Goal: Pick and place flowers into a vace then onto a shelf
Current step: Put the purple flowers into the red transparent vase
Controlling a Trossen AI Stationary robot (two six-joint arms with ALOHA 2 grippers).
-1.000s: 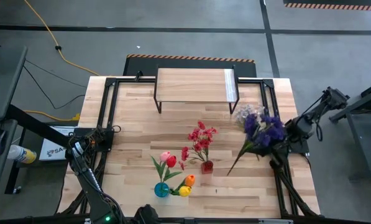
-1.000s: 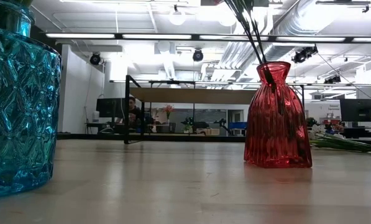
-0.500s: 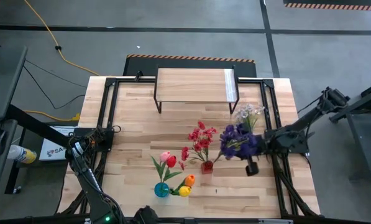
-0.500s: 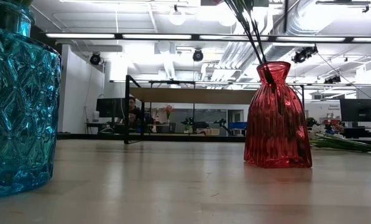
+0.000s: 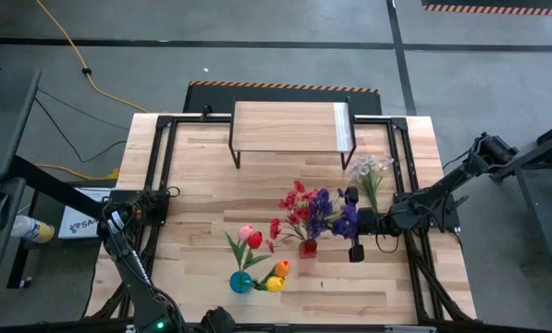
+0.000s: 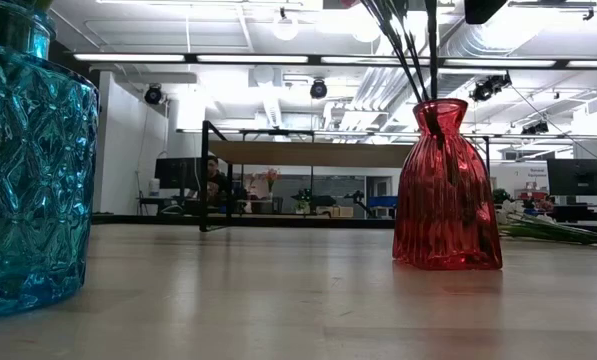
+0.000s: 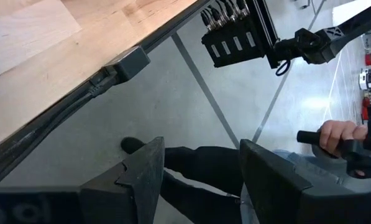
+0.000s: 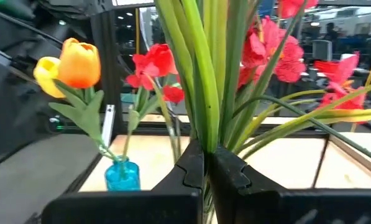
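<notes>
Right gripper (image 5: pixel 348 225): over the surface centre-right, at 3 o'clock of the red vase (image 5: pixel 308 248); fingers closed tight on the green stems of the purple sprig (image 5: pixel 336 213), blossoms hanging just above and beside the vase mouth.
Purple sprig stems: in the low view one dark stem (image 6: pixel 431 50) stands upright above the vase neck, beside the stems already inside; whether its tip is inside, cannot tell.
Red vase: upright on the surface, holding the red sprig (image 5: pixel 299 205).
Blue vase (image 5: pixel 241 282): at 8 o'clock of the red vase, near the front edge, holding pink and red tulips (image 5: pixel 250 237); yellow and orange tulips (image 5: pixel 276 276) hang at its right.
White sprig (image 5: pixel 371 171): lying on the surface at 1 o'clock of the red vase, apart from it.
Shelf (image 5: pixel 291 127): at the far edge, 12 o'clock, nothing on its top.
Left gripper (image 7: pixel 197 180): parked off the surface's left front corner, fingers partly apart, holding nothing.
Person: a hand (image 7: pixel 337 134) on a handle, seen in the left wrist view.
</notes>
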